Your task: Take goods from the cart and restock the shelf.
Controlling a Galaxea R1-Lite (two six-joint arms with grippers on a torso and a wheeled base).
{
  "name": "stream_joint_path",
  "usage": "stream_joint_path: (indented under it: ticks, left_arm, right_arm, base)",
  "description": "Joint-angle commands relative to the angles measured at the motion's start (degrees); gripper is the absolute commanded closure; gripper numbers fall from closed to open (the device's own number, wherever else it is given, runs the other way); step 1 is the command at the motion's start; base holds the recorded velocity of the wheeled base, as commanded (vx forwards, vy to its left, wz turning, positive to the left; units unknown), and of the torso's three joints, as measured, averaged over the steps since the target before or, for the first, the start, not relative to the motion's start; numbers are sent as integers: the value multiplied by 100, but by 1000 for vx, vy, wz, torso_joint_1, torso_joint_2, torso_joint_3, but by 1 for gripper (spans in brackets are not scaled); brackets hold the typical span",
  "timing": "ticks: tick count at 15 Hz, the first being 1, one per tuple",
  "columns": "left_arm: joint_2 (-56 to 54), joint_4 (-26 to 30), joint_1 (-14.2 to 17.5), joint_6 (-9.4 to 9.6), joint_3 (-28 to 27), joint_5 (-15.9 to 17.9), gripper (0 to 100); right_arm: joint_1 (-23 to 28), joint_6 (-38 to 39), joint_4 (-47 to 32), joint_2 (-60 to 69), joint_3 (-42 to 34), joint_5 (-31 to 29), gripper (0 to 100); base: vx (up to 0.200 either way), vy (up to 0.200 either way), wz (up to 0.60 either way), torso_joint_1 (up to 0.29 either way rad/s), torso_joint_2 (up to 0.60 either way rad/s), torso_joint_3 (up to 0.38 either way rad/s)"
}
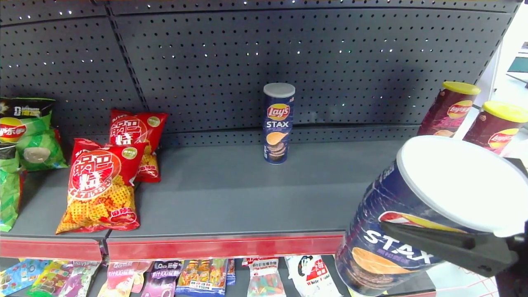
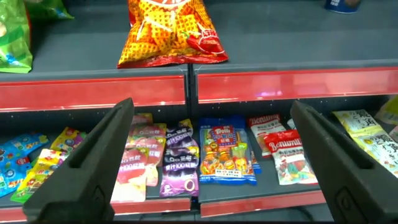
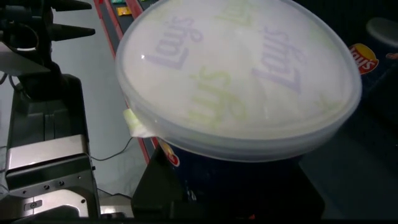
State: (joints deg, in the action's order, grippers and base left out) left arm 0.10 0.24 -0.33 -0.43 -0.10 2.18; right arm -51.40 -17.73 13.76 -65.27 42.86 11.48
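At the near right, in front of the shelf (image 1: pixel 247 198), the right gripper (image 1: pixel 429 231) has its fingers closed on the side of a blue can (image 1: pixel 373 231), just under its white lid. The can hangs tilted, short of the shelf edge. Holding it by the wall leaves the base free, which suits standing it down. A matching can (image 1: pixel 279 123) stands upright at the far back, so the bare grey stretch around it is probably where this one belongs, between the red bags (image 1: pixel 101 185) on the left and the maroon cans (image 1: pixel 451 109) on the far right. The left gripper (image 2: pixel 211 168) sits lower, its fingers (image 2: pixel 93 168) spread wide with nothing between them, facing the red front rail (image 2: pixel 186 90) and the sweet packets (image 2: pixel 224 155) below. Thin red wire (image 1: pixel 474 280) at the near right may be the cart.
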Motion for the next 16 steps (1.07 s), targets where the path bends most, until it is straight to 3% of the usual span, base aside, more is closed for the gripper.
stream_joint_path:
  ticks: [1,13,16]
  left_arm:
    - [8,2,-2,-1,1,2,0]
    - [-1,2,-2,8,1,2,0]
    - [8,2,-2,-1,1,2,0]
  right_arm:
    - [7,-3,4,5,3,3,100]
    - [7,15,12,383,-454,3,100]
    - [7,15,21,374,-428,12,100]
  base:
    - [0,0,0,0,0,0]
    - [0,0,0,0,0,0]
    - [200,0,0,-2,1,2]
